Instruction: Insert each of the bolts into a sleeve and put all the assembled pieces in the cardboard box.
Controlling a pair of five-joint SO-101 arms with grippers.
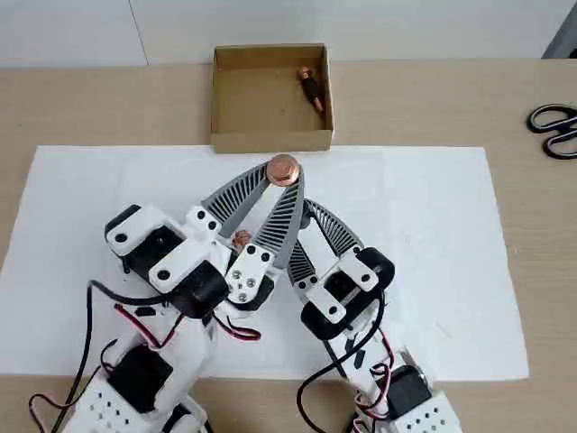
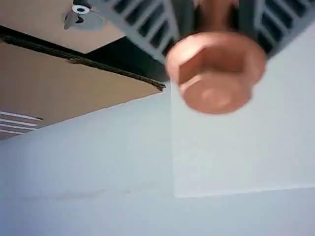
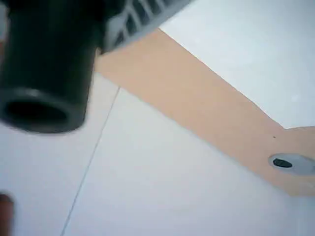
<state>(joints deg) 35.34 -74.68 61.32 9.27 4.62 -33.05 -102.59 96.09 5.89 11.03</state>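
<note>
Pinching the copper bolt (image 1: 282, 170) head-up, your left gripper (image 1: 281, 180) holds it near the black sleeve (image 3: 47, 73) clamped in your right gripper (image 3: 64, 24), seemingly to mate them above the bench (image 1: 90, 99); 1 assembled piece (image 1: 312, 87) lies in the cardboard box (image 1: 270, 141).

It looked like a small robotics lab or office: a pale wooden surface (image 1: 451, 99) against a plain white wall (image 1: 361, 27), a white sheet (image 1: 433, 253) under the left pincer (image 1: 282, 173), scissors (image 1: 554, 129) well apart from it, and loose wiring (image 1: 135, 317) behind it.
</note>
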